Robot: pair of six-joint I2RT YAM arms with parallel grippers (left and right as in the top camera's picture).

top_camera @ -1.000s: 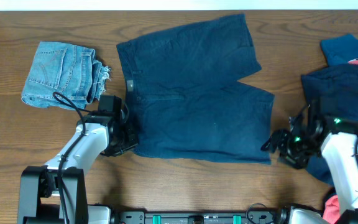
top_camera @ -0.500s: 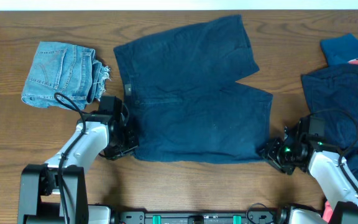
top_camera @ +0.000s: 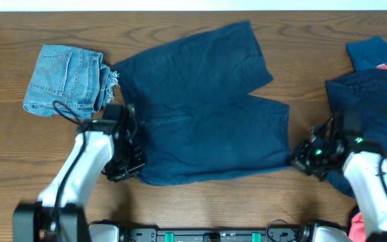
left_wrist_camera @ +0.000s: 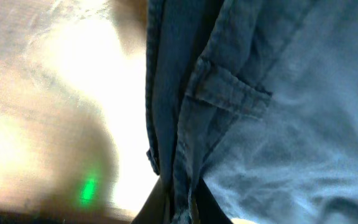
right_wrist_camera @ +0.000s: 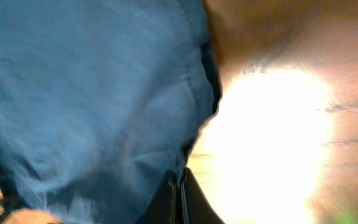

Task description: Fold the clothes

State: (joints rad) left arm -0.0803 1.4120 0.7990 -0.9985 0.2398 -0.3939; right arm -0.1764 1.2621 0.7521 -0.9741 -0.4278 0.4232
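Note:
Dark-navy shorts point(top_camera: 203, 107) lie spread across the middle of the table, waistband to the left, legs to the right. My left gripper point(top_camera: 134, 161) is shut on the waistband's near corner; in the left wrist view the navy waistband point(left_wrist_camera: 185, 124) with a belt loop runs down between the jaws of my left gripper point(left_wrist_camera: 180, 208). My right gripper point(top_camera: 299, 158) is shut on the near leg's hem corner; the right wrist view shows the navy cloth point(right_wrist_camera: 104, 106) pinched in my right gripper point(right_wrist_camera: 180, 199).
Folded light-blue denim shorts point(top_camera: 66, 79) lie at the far left. A heap of navy, blue and coral-red clothes point(top_camera: 375, 87) sits along the right edge, under my right arm. Bare wood runs along the near edge.
My right gripper has shut on the hem corner. My left gripper has lifted its corner, and the shorts have shifted left and turned slightly.

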